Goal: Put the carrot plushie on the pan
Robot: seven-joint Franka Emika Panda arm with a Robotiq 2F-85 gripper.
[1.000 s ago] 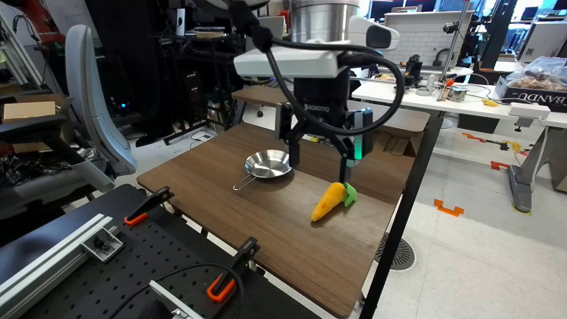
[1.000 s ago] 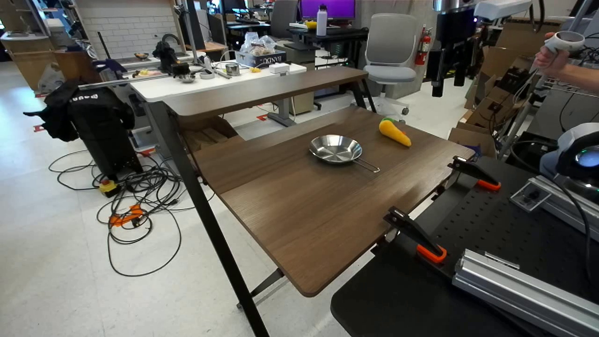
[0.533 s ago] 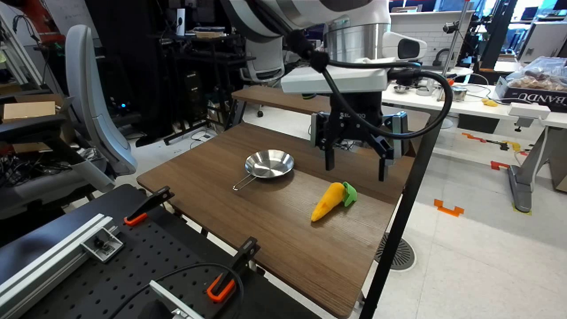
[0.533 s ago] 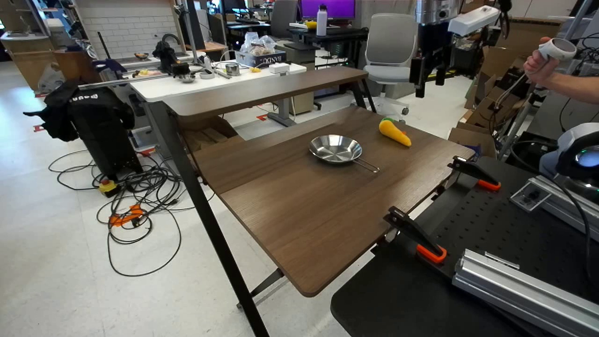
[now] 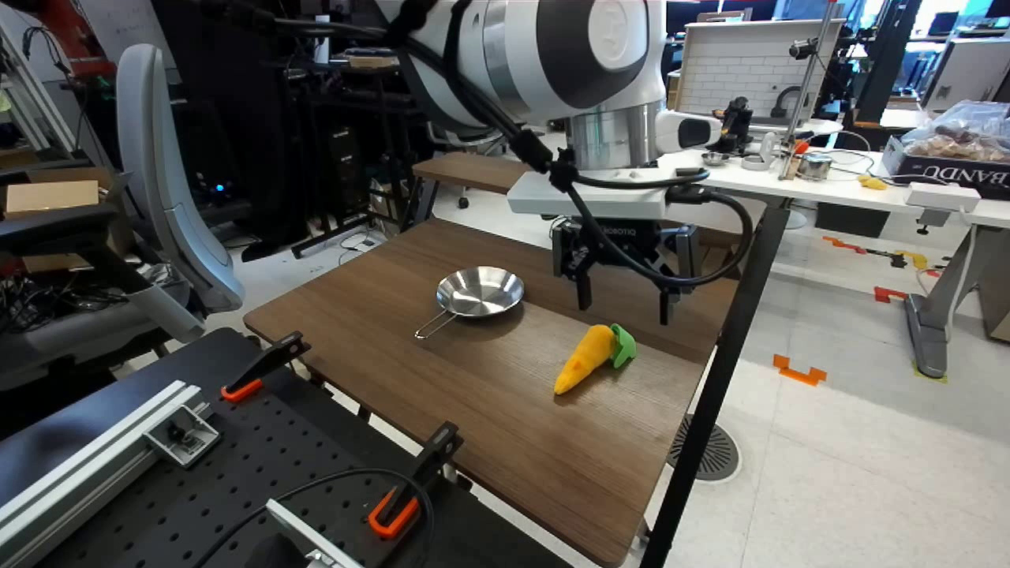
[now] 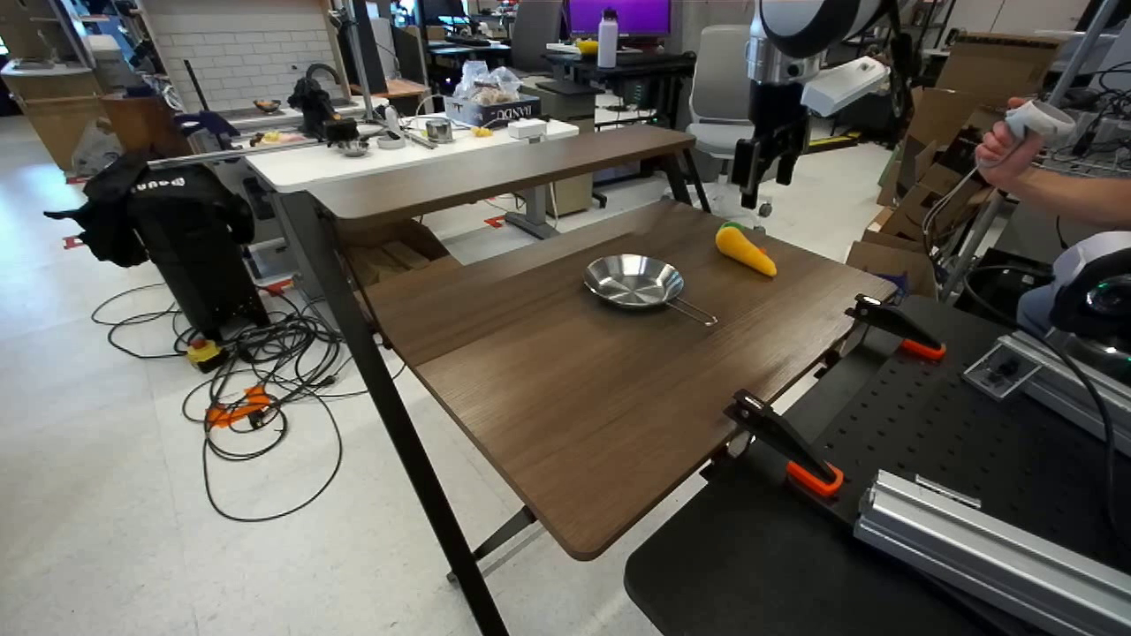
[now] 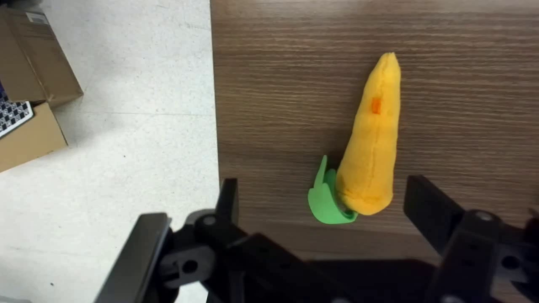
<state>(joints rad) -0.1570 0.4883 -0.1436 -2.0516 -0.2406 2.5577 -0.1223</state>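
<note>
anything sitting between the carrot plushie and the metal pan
No, only bare wood-grain tabletop lies between the carrot plushie and the metal pan, as both exterior views show.

Carrot [image 5: 585,360] and pan [image 5: 480,292] lie apart on table [image 5: 473,386]; in an exterior view, carrot sits right and in front of pan. Gripper [image 5: 624,312] hangs above table.

I have the Panda arm [image 5: 580,67] slanting in from the top edge of an exterior view, bent at the joint above its silver wrist [image 5: 614,140]. Below that, my black Robotiq gripper [image 5: 624,304] hangs in the air, pointing roughly down. The jaws stand wide apart; in the wrist view I see one at either side, both entering along the lower edge.
</note>
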